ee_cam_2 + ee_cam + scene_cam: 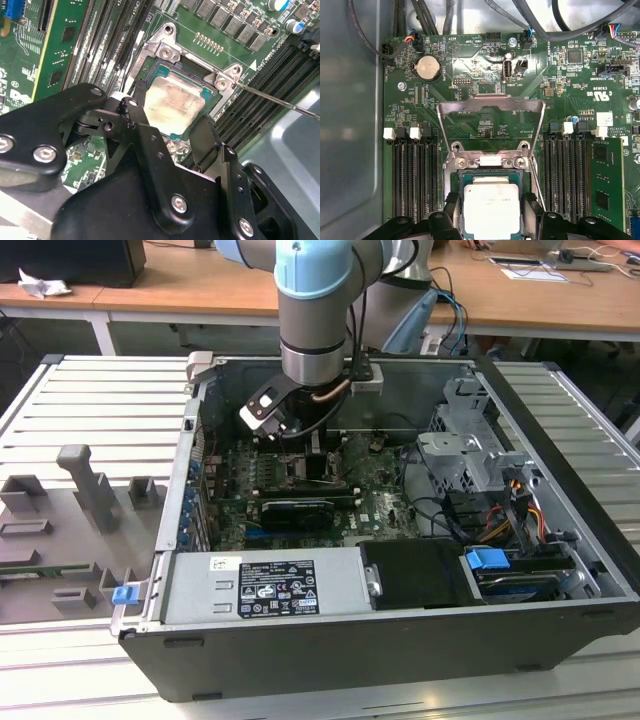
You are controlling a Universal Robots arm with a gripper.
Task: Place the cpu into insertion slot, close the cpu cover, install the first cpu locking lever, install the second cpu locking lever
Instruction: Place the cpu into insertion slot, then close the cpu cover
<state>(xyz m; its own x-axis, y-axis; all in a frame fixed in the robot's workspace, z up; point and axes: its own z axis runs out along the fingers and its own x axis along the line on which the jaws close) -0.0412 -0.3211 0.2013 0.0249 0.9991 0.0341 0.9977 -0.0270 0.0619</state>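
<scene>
1. The pincer (169,120) is down inside the computer case (330,660), right over the board. Its fingers (141,125) are open around two opposite edges of the cpu (175,100). They're wide open, so I'd call it not clamped on the chip.
2. The cpu lies flat inside the insertion slot (470,162), dull metal face up, with a green border showing around it.
3. Handling guess: it's a light, stiff little plate with a smooth lid, so easy to let slip. The slot's contacts underneath are probably the fragile bit. Bare side edges are the place to hold it, kept level and with no dragging.
4. Call the hinge side 12 o'clock of the slot. The cpu cover (490,104) is swung open and back past 12, not yet closed. The fingers sit at 3 and 9.
5. A thin wire locking lever (280,102) pokes out loose from one slot corner, not hooked down.
6. The long black memory slots (415,180) crowd in at both 3 and 9, so there's little sideways room. Straight up looks free.
7. In the exterior view, from the pincer, the drive cage (470,455) is at 3 o'clock and the power supply (270,585) at 6. The case sits on a slatted worktop (60,410).
</scene>
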